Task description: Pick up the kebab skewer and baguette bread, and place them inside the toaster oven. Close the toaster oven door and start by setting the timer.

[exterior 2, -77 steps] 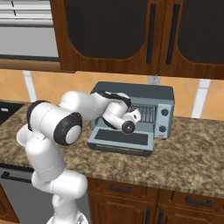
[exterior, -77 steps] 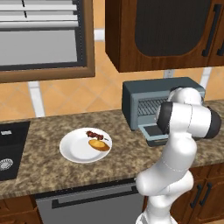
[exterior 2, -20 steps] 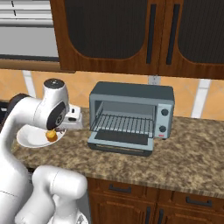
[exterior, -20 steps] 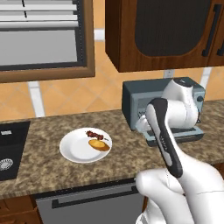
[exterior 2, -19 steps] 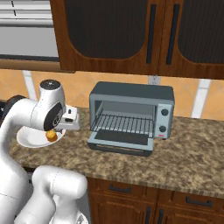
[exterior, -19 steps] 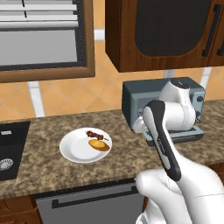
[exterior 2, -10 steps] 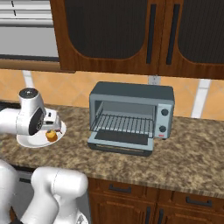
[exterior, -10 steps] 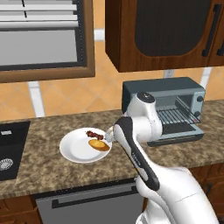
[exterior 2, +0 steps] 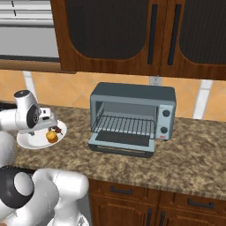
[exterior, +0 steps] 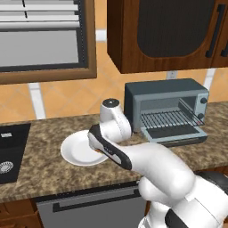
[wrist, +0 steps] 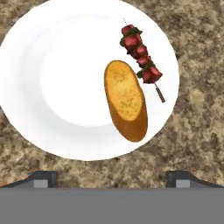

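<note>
a round white plate (wrist: 52,87) lies flat on the speckled brown granite desk (exterior 2: 194,159). dark wood wall cabinets (exterior 2: 132,35) with black bar handles hang above an orange tiled backsplash (exterior: 58,95). a black sink (exterior: 11,151) sits at the desk's far left, and wooden drawers (exterior 2: 185,203) run below.

Glossy white rounded arm (exterior: 156,164) segments (dark joints between), small dark claw (wrist: 112,177) tips.

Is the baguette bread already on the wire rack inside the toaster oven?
No, the baguette bread lies on the white plate beside the kebab skewer.
</note>
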You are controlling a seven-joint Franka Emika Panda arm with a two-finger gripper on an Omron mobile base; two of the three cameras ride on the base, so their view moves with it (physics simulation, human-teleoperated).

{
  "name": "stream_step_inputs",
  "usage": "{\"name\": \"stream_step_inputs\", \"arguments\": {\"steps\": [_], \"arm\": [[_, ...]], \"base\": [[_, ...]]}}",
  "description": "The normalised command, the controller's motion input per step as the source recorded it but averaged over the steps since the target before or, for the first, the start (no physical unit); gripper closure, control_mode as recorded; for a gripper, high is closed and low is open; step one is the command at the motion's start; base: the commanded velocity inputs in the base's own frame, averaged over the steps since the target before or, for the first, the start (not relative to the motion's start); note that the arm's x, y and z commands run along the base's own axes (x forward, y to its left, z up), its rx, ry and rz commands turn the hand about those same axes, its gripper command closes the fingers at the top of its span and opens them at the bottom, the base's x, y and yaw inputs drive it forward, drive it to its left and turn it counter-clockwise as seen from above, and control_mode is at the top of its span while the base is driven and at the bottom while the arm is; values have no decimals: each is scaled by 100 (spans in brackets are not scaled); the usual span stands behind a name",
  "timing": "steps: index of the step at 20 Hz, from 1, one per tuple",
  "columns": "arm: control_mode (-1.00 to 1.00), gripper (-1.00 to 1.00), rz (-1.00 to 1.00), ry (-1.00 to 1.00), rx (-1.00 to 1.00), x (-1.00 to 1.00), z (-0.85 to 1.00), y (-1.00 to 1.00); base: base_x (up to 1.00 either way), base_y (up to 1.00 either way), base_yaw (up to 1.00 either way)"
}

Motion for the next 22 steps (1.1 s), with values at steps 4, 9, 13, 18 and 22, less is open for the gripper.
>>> {"name": "stream_step_inputs", "arguments": {"steps": [4,9,13,18,22], "arm": [[-100,-100,0,17,-6,79,-28,0],[-100,-100,0,15,0,55,-45,1],[-100,-100,0,5,0,29,-52,18],[-100,-100,0,0,0,3,-35,11],[-100,-100,0,0,0,0,-26,-2]], "base": [[0,0,0],[0,0,0],[0,0,0],[0,0,0],[0,0,0]]}}
